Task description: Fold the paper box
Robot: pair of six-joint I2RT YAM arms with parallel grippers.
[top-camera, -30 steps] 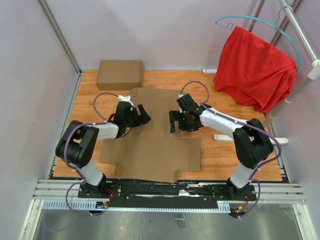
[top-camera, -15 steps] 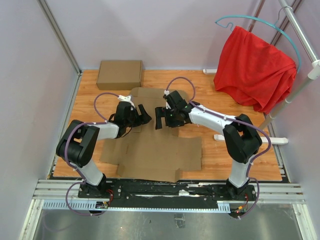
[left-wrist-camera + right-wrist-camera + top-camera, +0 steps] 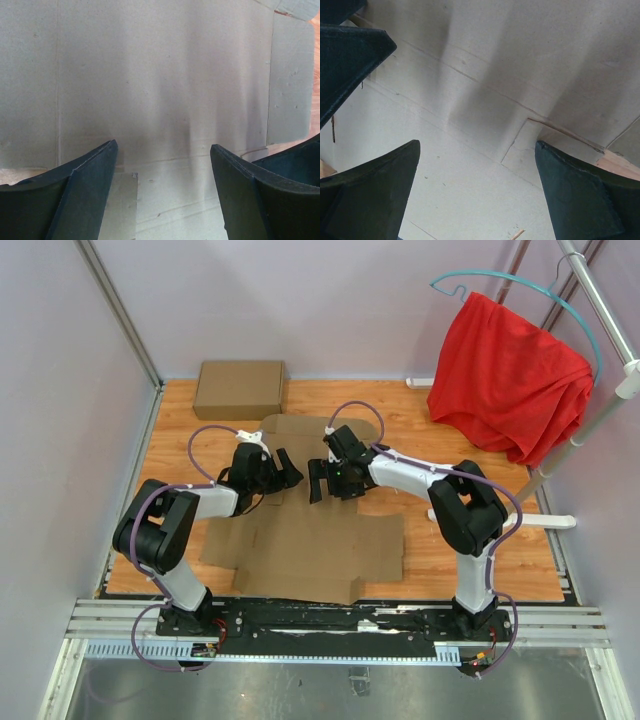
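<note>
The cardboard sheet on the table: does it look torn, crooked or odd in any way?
Nothing torn or crushed shows. The sheet lies flat, not yet folded, slightly skewed to the table edges. The one odd sight is a red cloth hanging at the far right.

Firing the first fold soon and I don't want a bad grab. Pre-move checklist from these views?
1. The left hand open and empty: ok.
2. The right hand open and empty: ok.
3. The paper box unfolded, lying flat: ok.
4. The two hands apart from each other: ok, but close together over the sheet.
5. Fingertips touching the cardboard: cannot tell, height is not readable.
6. The red cloth away from both arms: ok.
</note>
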